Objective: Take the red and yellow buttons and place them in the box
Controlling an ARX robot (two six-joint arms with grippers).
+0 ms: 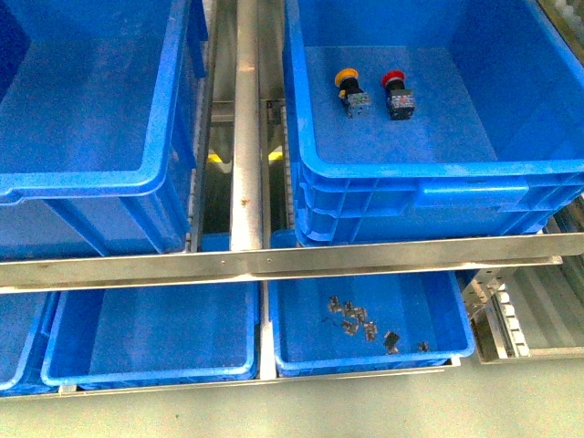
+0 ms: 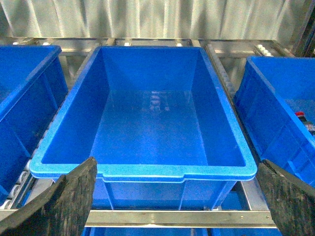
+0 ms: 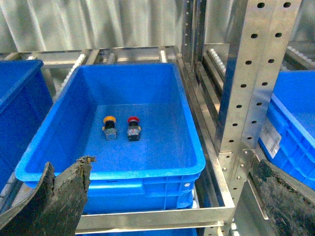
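Observation:
A yellow button (image 1: 349, 88) and a red button (image 1: 397, 91) lie side by side on the floor of the right-hand large blue crate (image 1: 438, 171). The right wrist view shows the same yellow button (image 3: 109, 127) and red button (image 3: 133, 127) well beyond my right gripper (image 3: 172, 204), which is open and empty in front of that crate's near rim (image 3: 113, 172). The empty large blue box (image 1: 91, 181) stands to the left. My left gripper (image 2: 174, 206) is open in front of that box's near rim (image 2: 142, 171). Neither arm appears in the front view.
A steel post (image 1: 246, 128) separates the two crates and a steel rail (image 1: 274, 260) runs along their front. Below sit shallow blue trays (image 1: 146, 370), one holding small metal parts (image 1: 360, 319). A perforated steel upright (image 3: 251, 73) stands right of the button crate.

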